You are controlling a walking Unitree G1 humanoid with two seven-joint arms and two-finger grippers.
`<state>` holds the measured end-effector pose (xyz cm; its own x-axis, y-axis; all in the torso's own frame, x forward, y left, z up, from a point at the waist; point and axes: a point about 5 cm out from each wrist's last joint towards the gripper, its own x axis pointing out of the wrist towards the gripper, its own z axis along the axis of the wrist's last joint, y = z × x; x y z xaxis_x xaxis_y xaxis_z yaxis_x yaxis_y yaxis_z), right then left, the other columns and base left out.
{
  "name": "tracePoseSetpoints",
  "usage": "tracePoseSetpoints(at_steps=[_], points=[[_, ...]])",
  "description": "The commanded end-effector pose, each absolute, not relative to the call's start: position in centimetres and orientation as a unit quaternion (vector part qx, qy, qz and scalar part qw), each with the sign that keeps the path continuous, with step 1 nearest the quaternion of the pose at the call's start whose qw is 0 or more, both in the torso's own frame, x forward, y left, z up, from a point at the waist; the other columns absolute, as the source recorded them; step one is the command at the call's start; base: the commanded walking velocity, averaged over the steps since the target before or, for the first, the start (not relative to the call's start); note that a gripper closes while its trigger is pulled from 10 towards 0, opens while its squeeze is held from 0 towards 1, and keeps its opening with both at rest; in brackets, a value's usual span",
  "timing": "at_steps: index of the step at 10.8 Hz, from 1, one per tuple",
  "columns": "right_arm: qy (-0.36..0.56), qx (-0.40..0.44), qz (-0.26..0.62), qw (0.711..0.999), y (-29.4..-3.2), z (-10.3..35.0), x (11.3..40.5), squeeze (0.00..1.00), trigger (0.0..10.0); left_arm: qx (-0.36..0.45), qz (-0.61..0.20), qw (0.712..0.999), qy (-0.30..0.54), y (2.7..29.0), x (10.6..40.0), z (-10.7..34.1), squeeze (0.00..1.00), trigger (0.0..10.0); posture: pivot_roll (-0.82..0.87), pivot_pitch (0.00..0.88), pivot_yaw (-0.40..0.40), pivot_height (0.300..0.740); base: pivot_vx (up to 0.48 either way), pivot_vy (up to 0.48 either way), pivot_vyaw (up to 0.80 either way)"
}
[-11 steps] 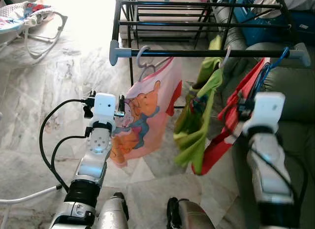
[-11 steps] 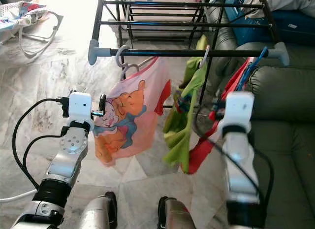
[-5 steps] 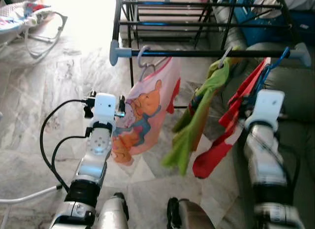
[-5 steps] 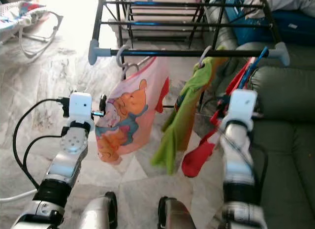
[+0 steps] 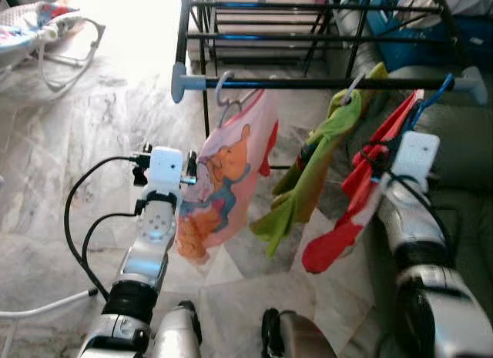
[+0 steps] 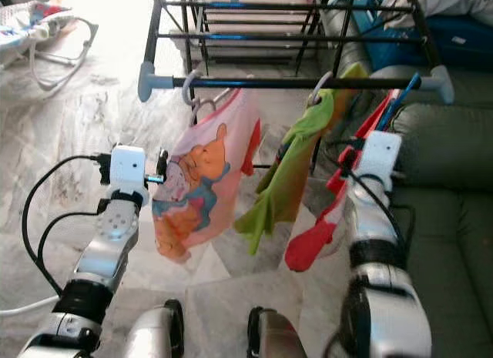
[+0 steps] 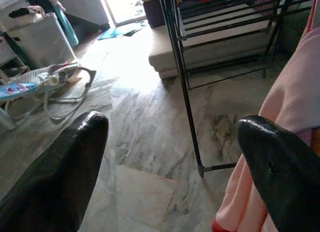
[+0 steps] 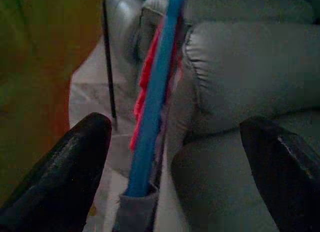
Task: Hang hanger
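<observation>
Three hangers on a drying rack's front rail, both pincers spread wide and empty.

Blue hanger (image 8: pixel 152 97) carrying a red garment (image 5: pixel 362 192), hooked at the rail's (image 5: pixel 308 83) right end, just ahead of the right pincer (image 8: pixel 170 157), between its fingers yet untouched. Green garment (image 5: pixel 308 181) mid-rail. Pink cartoon shirt (image 5: pixel 223 181) leftward, brushing the left pincer (image 7: pixel 170 157). Grey sofa (image 6: pixel 447 142) right.
</observation>
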<state>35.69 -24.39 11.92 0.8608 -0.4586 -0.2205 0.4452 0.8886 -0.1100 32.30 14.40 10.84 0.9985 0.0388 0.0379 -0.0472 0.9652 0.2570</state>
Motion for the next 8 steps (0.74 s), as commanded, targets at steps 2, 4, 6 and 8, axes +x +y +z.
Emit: tracePoseSetpoints(at_steps=[2, 4, 6, 8], points=[[0.122, -0.013, -0.226, 0.966, -23.5, 12.1, 36.5, 0.44, 10.0, 0.134, 0.018, 0.991, -0.005, 14.3, 32.3, 10.4, 0.0, 10.0, -0.09, 0.181, -0.007, 0.74, 0.0, 0.0, 0.0], [0.119, -0.019, -0.244, 0.962, -24.7, 12.3, 36.6, 0.44, 10.0, 0.133, 0.017, 0.991, -0.005, 14.2, 32.3, 10.4, 0.0, 10.0, -0.09, 0.181, -0.01, 0.74, 0.0, 0.0, 0.0], [0.109, -0.029, -0.281, 0.953, -26.9, 12.8, 36.2, 0.44, 10.0, 0.132, 0.015, 0.991, -0.004, 14.2, 32.3, 10.4, 0.0, 10.0, -0.09, 0.183, -0.011, 0.74, 0.0, 0.0, 0.0], [0.117, -0.018, -0.267, 0.956, -27.3, 12.6, 36.2, 0.44, 10.0, 0.134, 0.012, 0.991, -0.003, 14.2, 32.3, 10.4, 0.0, 10.0, -0.09, 0.183, -0.009, 0.74, 0.0, 0.0, 0.0]])
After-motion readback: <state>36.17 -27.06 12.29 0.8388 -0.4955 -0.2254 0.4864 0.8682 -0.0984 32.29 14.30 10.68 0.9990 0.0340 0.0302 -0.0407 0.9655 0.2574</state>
